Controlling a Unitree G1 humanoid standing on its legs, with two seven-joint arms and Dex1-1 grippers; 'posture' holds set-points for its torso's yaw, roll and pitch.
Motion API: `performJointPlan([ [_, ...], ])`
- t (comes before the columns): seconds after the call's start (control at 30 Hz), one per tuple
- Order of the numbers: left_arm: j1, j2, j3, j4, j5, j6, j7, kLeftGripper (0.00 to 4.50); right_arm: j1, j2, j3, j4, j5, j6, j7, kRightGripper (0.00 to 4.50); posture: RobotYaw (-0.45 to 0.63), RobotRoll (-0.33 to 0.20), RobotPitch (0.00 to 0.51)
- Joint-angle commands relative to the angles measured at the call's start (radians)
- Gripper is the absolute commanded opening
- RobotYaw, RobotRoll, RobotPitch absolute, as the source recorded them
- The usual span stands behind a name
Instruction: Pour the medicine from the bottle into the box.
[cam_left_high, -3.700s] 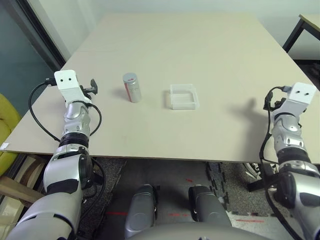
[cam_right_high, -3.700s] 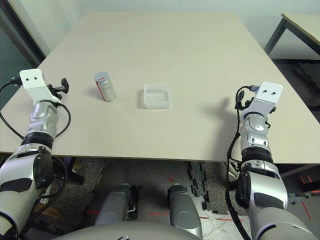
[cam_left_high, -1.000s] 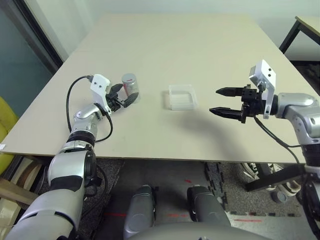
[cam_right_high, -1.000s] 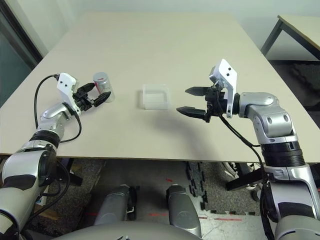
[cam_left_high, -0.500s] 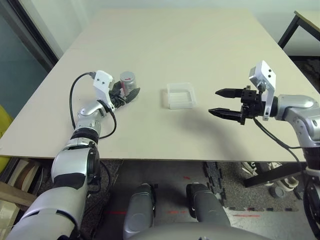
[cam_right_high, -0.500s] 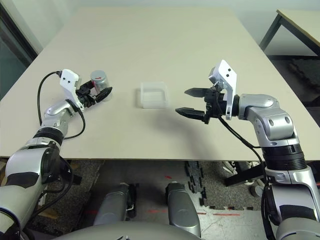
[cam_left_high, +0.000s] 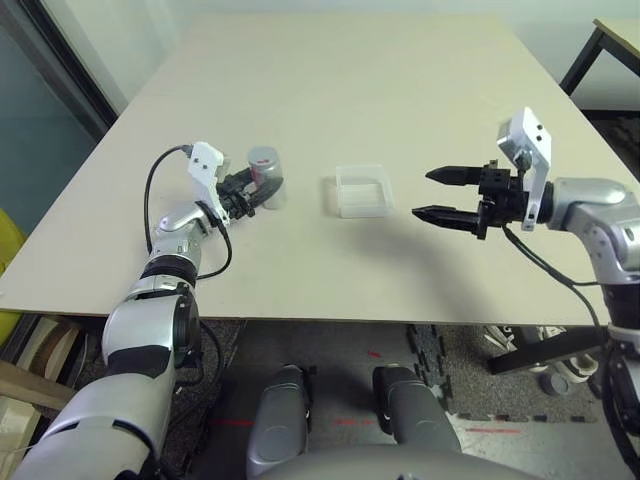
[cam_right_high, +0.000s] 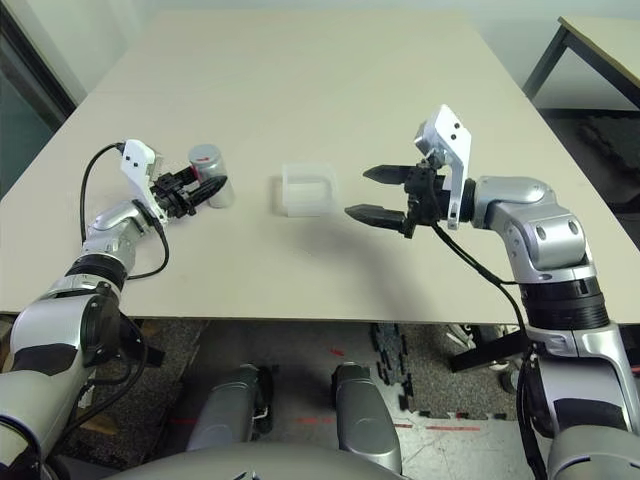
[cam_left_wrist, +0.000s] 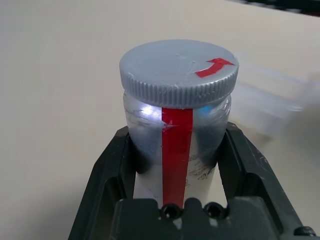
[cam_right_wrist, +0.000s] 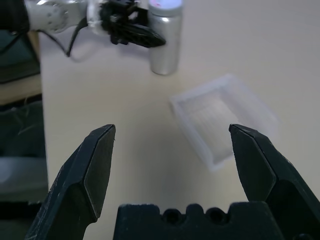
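The bottle stands upright on the table, left of centre, silver-grey with a red stripe and a grey ribbed cap with a red arrow on top. My left gripper is shut on the bottle's body from its left side; in the left wrist view both black fingers press its sides below the cap. To the bottle's right lies the clear shallow box, with nothing visible in it. My right gripper hovers open just right of the box, fingers pointing toward it. The right wrist view shows the box and bottle beyond the wide-spread jaws.
The beige table stretches far back, with bare surface behind and in front of the box. Its front edge runs close below my arms. A second table with dark legs stands at the far right.
My left gripper has shut on the bottle, which it only flanked a second ago. The right gripper has drifted a little left, toward the box, still open.
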Motion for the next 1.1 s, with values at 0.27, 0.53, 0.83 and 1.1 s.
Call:
performJointPlan([
  [0.27,0.001,-0.021,-0.057,-0.166,-0.033,0.116,-0.179,2.49,-0.211,0.179,0.123,0.143,-0.059,-0.015,-0.023,4.50,-0.08,0.000,0.067],
  [0.53,0.037,-0.006,-0.098,-0.319,-0.060,0.240,-0.256,2.49,-0.326,0.292,0.186,0.337,-0.154,-0.093,-0.044,4.50,-0.05,0.000,0.070],
  [0.83,0.126,0.018,-0.164,-0.492,-0.066,0.309,-0.278,2.49,-0.367,0.370,0.180,0.419,-0.184,-0.120,-0.048,4.50,-0.03,0.000,0.072],
  [1.1,0.134,0.016,-0.173,-0.514,-0.084,0.324,-0.262,2.49,-0.347,0.408,0.184,0.379,-0.174,-0.091,-0.033,4.50,-0.03,0.000,0.074],
])
